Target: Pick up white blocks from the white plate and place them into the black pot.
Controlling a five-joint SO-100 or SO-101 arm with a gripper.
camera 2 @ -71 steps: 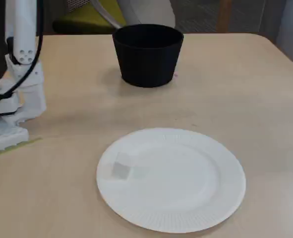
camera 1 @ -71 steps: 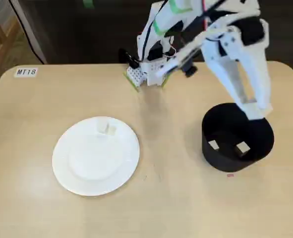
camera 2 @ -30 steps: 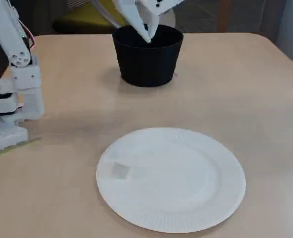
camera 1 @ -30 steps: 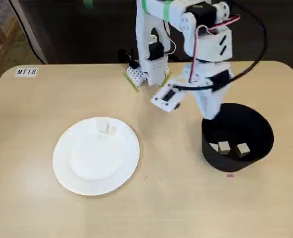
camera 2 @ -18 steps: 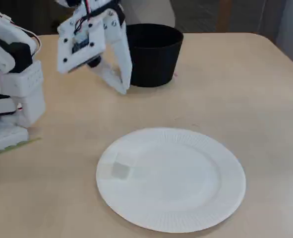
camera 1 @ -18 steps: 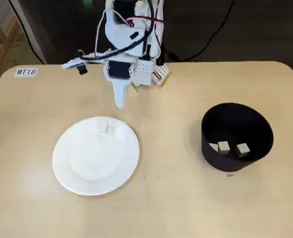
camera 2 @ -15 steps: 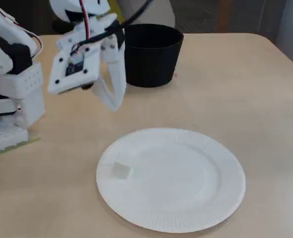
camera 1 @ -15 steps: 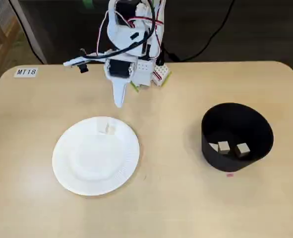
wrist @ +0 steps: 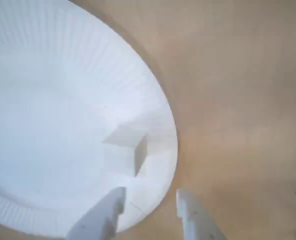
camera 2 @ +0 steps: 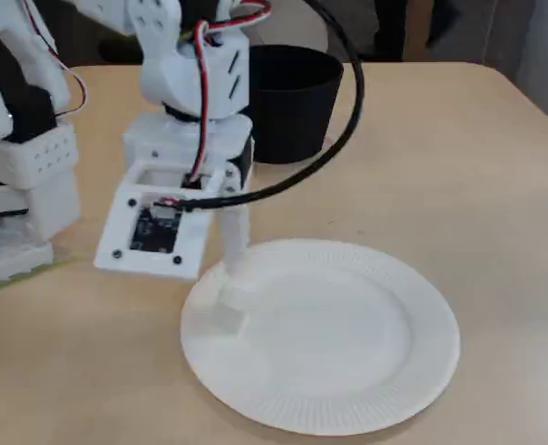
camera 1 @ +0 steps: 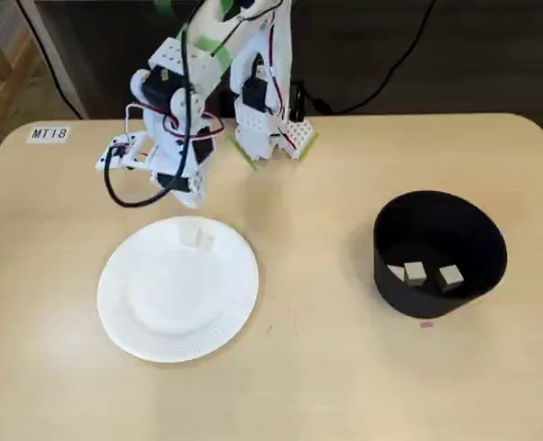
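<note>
In a fixed view, three white blocks (camera 1: 429, 274) are seen in the black pot (camera 1: 439, 254); one block (camera 1: 197, 238) remains on the white plate (camera 1: 177, 287). In the wrist view, the fingers (wrist: 115, 202) are held apart just short of it; a further descent is judged needed.

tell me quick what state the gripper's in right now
Gripper: open, holding nothing, fingertips over the white plate's rim just short of the white block.
</note>
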